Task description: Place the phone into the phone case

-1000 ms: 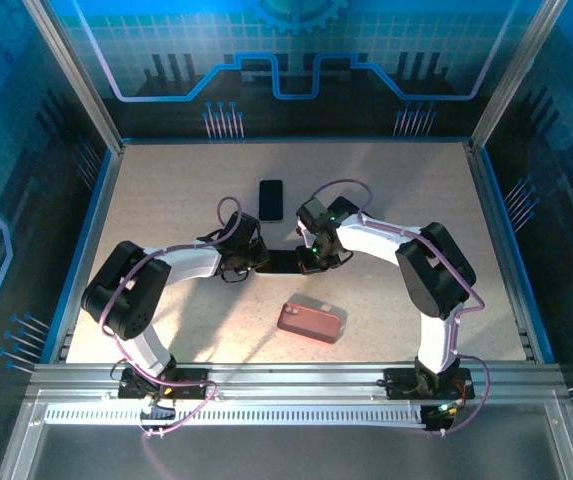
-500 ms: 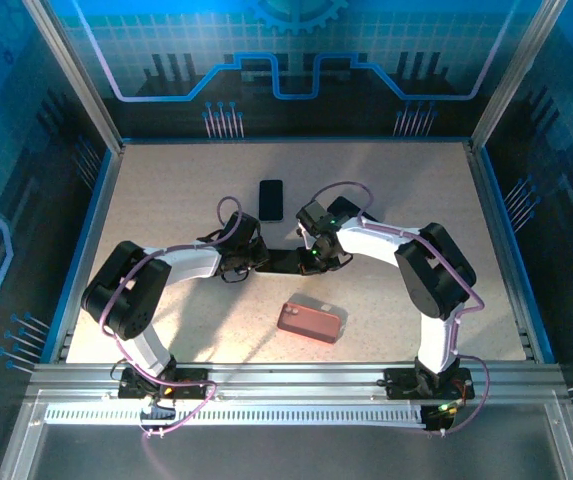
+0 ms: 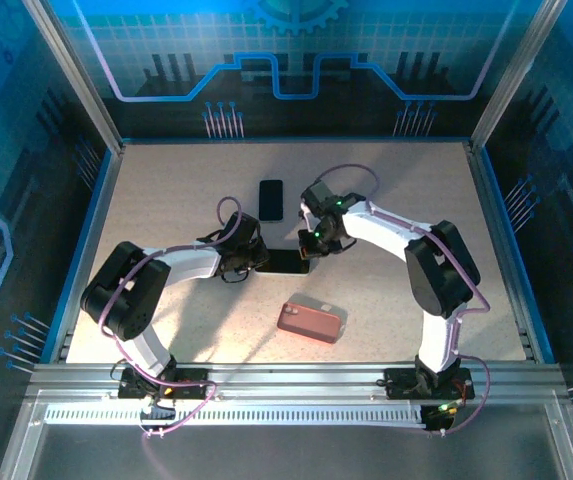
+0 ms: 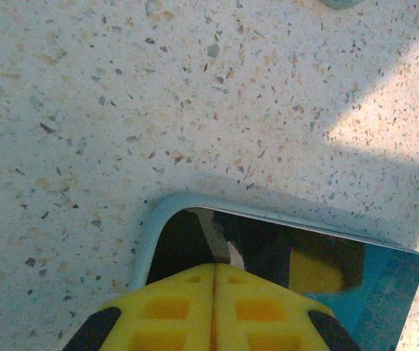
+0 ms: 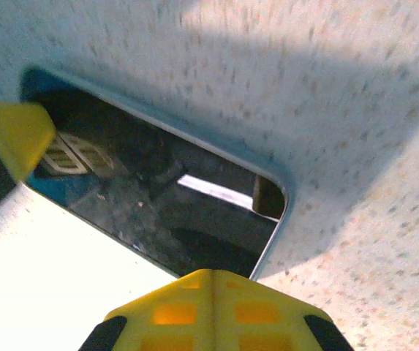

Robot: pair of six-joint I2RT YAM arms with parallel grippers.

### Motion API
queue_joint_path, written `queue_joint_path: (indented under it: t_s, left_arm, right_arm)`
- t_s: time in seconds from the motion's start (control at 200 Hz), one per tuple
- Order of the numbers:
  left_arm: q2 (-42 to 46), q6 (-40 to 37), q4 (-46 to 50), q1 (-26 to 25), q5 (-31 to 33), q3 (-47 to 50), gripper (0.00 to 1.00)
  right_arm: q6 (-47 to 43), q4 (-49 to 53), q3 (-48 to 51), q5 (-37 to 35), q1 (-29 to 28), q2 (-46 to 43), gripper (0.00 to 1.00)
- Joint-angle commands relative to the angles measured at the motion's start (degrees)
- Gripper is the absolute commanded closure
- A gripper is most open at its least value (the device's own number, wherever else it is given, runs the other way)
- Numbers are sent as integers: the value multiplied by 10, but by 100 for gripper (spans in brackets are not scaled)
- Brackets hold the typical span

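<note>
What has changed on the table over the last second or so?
The right gripper, jaws shut, pulled back toward the far side of the table, uncovering more of the phone lying flat between the arms. Nothing was grasped or let go. The left gripper, also shut, stays at the phone's left end. The red case and the second dark slab have not moved.

Glossy black phone [image 4: 282, 252] with a pale silver-blue rim; beige table [image 3: 166, 200] speckled grey and brown; yellow fingers [image 4: 172, 303] with black edges. The case [image 3: 310, 322] is salmon-red, a second slab [image 3: 271, 199] plain black. White arms [image 3: 191, 262] carry black joints and purple cables [image 3: 221, 210], before blue walls [image 3: 286, 60] patterned with a pale grid and circuit lines.
</note>
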State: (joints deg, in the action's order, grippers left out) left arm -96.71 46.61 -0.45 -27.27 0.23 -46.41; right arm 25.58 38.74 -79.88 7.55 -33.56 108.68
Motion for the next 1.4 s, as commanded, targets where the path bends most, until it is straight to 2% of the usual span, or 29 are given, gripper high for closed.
queue_joint_path:
  t_s: [0.0, 0.33, 0.555, 0.926, 1.136, 1.396]
  left_arm:
    - [13, 8, 38, -1, 24, 19, 92]
    - [75, 0, 54, -1, 37, 25, 91]
    - [92, 13, 47, -9, 30, 44, 91]
    - [60, 42, 17, -25, 30, 71, 91]
    - [42, 52, 11, -30, 32, 75, 91]
    - [37, 54, 7, -30, 39, 80, 92]
  right_arm:
    - [-23, 33, -27, -5, 14, 8, 100]
    - [-48, 52, -77, -23, 24, 61, 100]
    - [-55, 55, -77, -25, 24, 82, 100]
    - [-51, 42, -61, -23, 19, 113, 100]
    - [-51, 46, -49, -61, -7, 148, 100]
    - [-23, 20, 4, -49, -36, 169, 100]
